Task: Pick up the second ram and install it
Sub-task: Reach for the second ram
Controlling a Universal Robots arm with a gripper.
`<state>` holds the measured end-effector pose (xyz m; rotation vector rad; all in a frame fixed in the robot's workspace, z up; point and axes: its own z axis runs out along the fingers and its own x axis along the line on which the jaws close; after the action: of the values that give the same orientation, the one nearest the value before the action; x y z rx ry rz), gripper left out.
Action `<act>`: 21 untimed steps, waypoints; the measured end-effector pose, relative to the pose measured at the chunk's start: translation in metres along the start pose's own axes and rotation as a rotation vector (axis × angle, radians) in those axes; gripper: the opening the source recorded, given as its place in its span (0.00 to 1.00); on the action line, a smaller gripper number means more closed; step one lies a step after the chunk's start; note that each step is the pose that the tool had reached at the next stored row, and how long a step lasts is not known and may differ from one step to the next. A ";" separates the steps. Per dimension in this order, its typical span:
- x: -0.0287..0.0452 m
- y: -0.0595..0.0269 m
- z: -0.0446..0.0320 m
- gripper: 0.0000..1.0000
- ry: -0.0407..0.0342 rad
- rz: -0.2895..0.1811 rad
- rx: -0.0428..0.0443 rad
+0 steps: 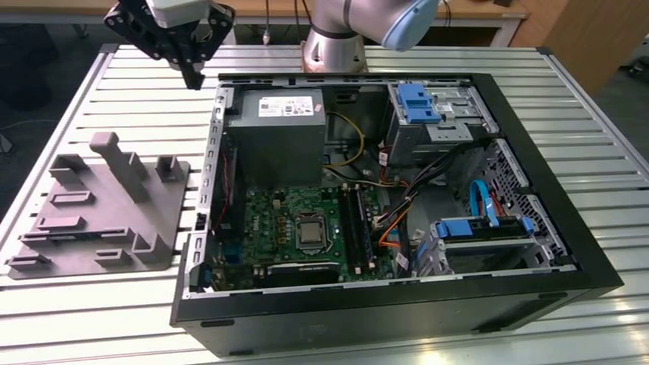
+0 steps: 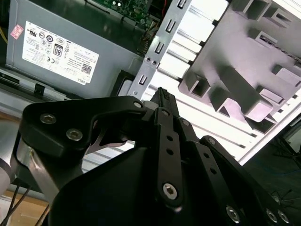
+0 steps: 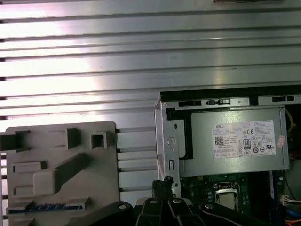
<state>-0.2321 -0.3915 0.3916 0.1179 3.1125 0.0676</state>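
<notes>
In the exterior view my gripper [image 1: 193, 80] hangs above the slatted table, just beyond the far left corner of the open computer case [image 1: 203, 190]. Its black fingers meet at one tip, so it is shut with nothing held, as both wrist views confirm [image 2: 162, 95] [image 3: 162, 184]. A thin dark strip with bluish marks, which I take for the second ram [image 3: 51, 205], stands on its long edge in a long slot of the grey fixture [image 3: 56, 160]. That slot [image 1: 63, 235] is well away from the gripper, toward the near side of the fixture [image 1: 102, 213].
The grey power supply [image 1: 273, 133] fills the case's far left corner, with the green motherboard [image 1: 294, 228] and its dark memory slots [image 1: 355, 220] nearer. Blue drive brackets [image 1: 418, 103] and cables sit on the exterior view's right. The arm's base [image 1: 335, 46] stands behind the case.
</notes>
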 end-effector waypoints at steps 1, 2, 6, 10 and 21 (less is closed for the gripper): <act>0.0021 0.0000 0.0000 0.10 -0.0001 0.000 -0.0001; 0.0043 0.0001 0.0000 0.10 0.0000 0.000 0.0000; 0.0130 0.0002 0.0000 0.10 0.0000 0.000 0.0000; 0.0221 0.0003 -0.0001 0.10 -0.0001 0.000 -0.0001; 0.0457 -0.0003 -0.0003 0.10 -0.0001 0.000 -0.0001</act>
<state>-0.2776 -0.3884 0.3907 0.1181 3.1124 0.0677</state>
